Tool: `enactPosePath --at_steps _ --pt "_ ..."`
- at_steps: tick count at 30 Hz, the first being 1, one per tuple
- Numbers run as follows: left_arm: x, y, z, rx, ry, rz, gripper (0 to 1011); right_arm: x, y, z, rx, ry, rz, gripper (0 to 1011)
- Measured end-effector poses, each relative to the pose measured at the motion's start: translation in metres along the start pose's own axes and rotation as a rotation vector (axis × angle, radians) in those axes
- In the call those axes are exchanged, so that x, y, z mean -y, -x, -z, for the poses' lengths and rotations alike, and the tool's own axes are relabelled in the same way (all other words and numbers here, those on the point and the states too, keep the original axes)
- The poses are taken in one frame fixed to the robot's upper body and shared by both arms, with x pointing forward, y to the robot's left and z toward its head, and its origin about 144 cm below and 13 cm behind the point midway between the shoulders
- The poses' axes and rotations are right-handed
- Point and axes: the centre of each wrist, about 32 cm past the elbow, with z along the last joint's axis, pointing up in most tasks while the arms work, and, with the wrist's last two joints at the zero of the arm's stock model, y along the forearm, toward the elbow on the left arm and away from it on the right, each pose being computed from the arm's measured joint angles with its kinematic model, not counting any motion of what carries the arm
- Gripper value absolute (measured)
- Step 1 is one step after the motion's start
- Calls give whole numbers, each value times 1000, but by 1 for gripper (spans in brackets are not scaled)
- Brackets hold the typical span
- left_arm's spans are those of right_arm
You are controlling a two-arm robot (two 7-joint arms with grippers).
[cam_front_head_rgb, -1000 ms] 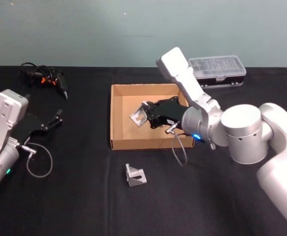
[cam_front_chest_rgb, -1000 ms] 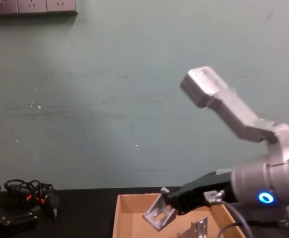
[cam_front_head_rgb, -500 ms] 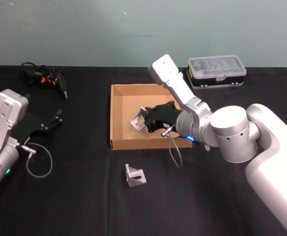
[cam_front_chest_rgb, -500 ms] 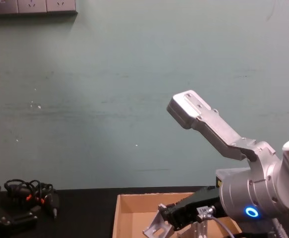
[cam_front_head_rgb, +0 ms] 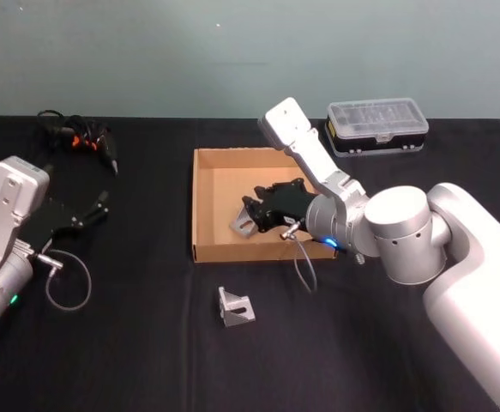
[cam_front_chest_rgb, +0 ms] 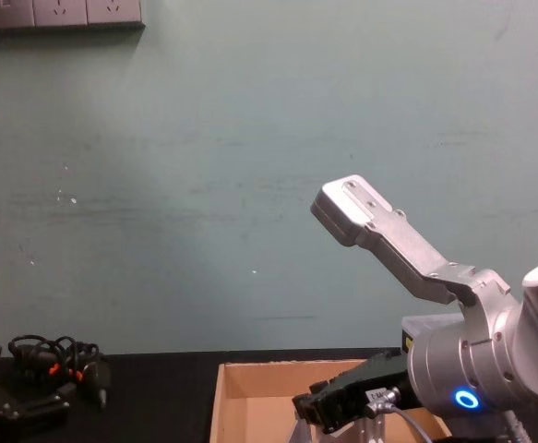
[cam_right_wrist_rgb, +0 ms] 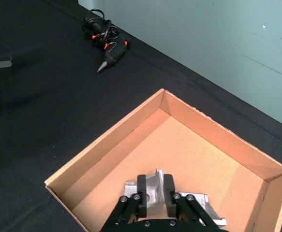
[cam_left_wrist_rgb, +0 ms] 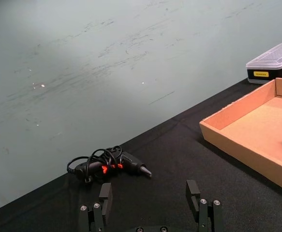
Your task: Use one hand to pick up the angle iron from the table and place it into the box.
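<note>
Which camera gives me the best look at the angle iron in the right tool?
Right wrist view: the angle iron sits centred between the right tool's fingers, inside the box. Head view shows it smaller, partly covered by the tool; chest and left wrist views catch slivers at their edges.

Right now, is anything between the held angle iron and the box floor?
Nothing visible: the right gripper holds the silver metal angle iron low inside the shallow tan cardboard box, over its bare floor. The left gripper sits idle.
</note>
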Motion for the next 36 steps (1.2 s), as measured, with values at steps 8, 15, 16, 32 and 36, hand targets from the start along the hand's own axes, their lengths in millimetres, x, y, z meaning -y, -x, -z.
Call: enactPosePath --at_steps 8,15,16,32,36 --pt "0 0 0 0 0 0 1000 4 -1 0 -12 -25 1 469" --pt "0 0 0 0 0 0 1000 18 -5 0 -10 -64 -3 674" --pt "0 0 0 0 0 0 1000 23 -6 2 -6 -72 -4 712" --pt "0 0 0 0 0 0 1000 83 -27 19 81 -194 -108 1003" --pt "0 0 0 0 0 0 1000 95 -34 23 144 -216 -175 1002"
